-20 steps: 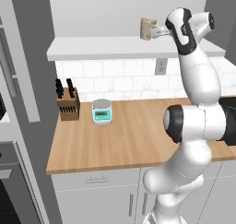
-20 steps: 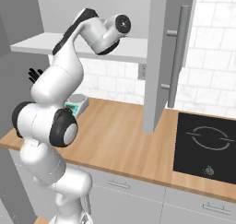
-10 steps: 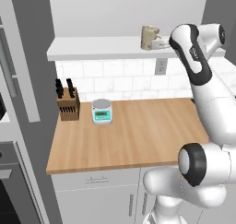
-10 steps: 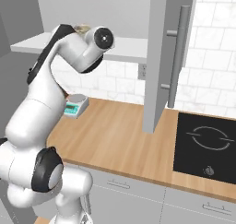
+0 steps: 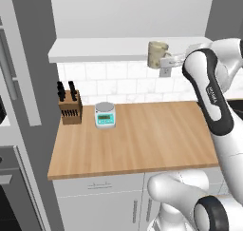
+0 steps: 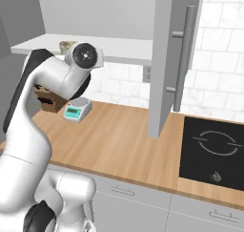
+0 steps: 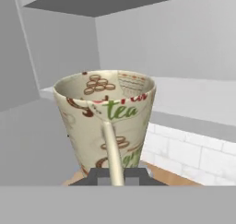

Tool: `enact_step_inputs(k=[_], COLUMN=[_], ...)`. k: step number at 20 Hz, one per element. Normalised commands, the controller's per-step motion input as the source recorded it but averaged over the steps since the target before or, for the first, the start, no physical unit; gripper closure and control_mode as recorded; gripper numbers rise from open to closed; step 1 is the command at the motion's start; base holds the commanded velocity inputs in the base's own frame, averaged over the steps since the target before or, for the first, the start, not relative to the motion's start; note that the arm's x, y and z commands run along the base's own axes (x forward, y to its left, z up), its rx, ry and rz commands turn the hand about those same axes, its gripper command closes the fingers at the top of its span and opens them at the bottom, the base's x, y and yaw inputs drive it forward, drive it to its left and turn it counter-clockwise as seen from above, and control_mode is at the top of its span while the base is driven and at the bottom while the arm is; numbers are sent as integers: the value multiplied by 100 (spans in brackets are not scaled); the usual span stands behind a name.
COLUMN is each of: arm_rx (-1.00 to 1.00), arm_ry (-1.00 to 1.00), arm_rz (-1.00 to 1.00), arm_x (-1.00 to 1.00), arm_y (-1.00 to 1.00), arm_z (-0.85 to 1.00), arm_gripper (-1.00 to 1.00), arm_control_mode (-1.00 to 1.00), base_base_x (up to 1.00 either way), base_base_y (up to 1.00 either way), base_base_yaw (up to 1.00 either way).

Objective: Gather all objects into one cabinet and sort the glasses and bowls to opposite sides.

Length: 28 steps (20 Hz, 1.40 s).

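We see the tool (image 5: pixel 165 62) pinching the thin handle of the pale beige-cream mug (image 5: pixel 156 54) printed with "tea", which hangs upright at its twelve o'clock, in front of the white cabinet shelf (image 5: pixel 104 49), well above the wooden table (image 5: pixel 142 139).

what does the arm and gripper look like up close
The arm is glossy white with rounded links, dark grey joint bands and small lettering on one band. A round dark cap sits on one joint. The gripper is a pale boxy hand with small dark fingertips.
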Motion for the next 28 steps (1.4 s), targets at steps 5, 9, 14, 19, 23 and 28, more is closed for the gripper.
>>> enact_step_inputs(k=[5,9,14,19,23,28], arm_rx=[-4,-2,0,0,0,0], arm_ry=[16,9,0,0,0,0], arm_rz=[-1,-4,-13,-8,0,0], arm_x=[-95,-99,-100,-69,-16,0], arm_y=[9,0,0,0,0,0], arm_z=[-28,-35,-29,-18,-2,0], arm_gripper=[100,100,100,100,100,100], arm_control_mode=[-100,-100,-100,-100,-100,100], base_base_x=[0,0,0,0,0,-36], base_base_y=[0,0,0,0,0,1], base_base_yaw=[0,0,0,0,0,0])
